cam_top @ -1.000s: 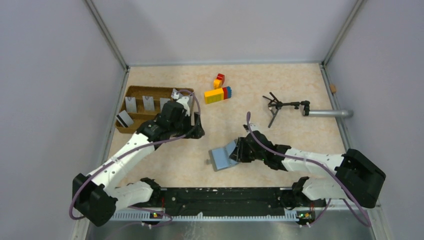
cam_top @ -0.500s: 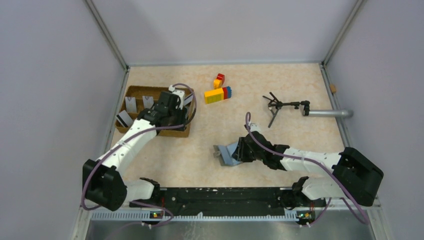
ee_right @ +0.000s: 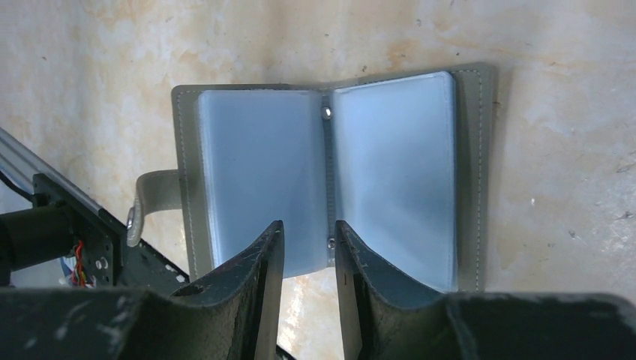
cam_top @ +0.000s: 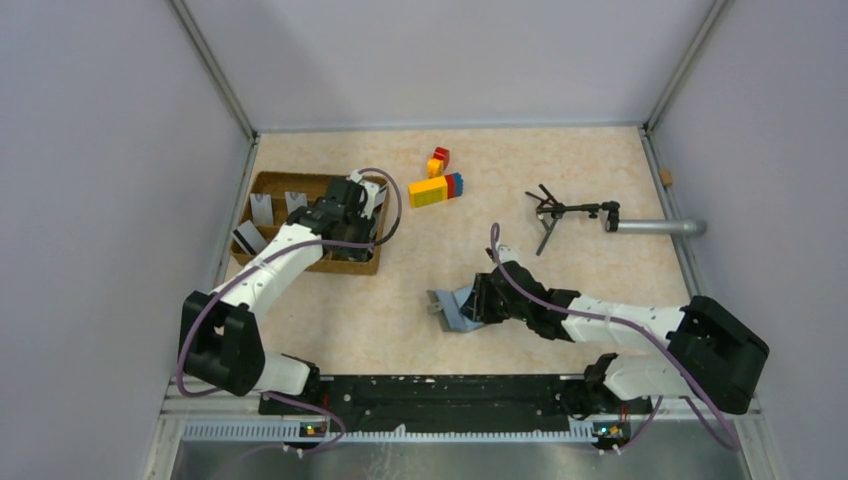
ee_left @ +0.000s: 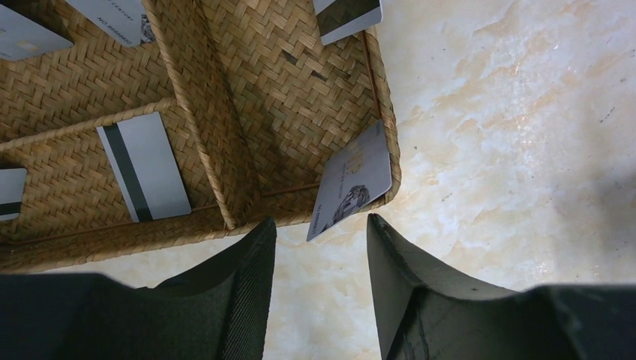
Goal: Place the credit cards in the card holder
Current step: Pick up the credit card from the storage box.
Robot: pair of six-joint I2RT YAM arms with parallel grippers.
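Left claw [ee_left: 321, 225] forward, card [ee_left: 352, 180] just ahead

Both arms stretched out over the table, both sets of fingers parted.

The left arm [cam_top: 268, 272] reaches forward and to the right, elbow low, wrist tipped down; the left gripper [ee_left: 321, 225] points downward, its two dark fingers [ee_left: 247, 262] apart with a clear gap and nothing between them. The right arm [cam_top: 612, 322] lies low, extended leftward toward the centre; the right gripper [ee_right: 309, 229] faces down with only a narrow gap between its fingers [ee_right: 266, 255], and a grip cannot be confirmed.
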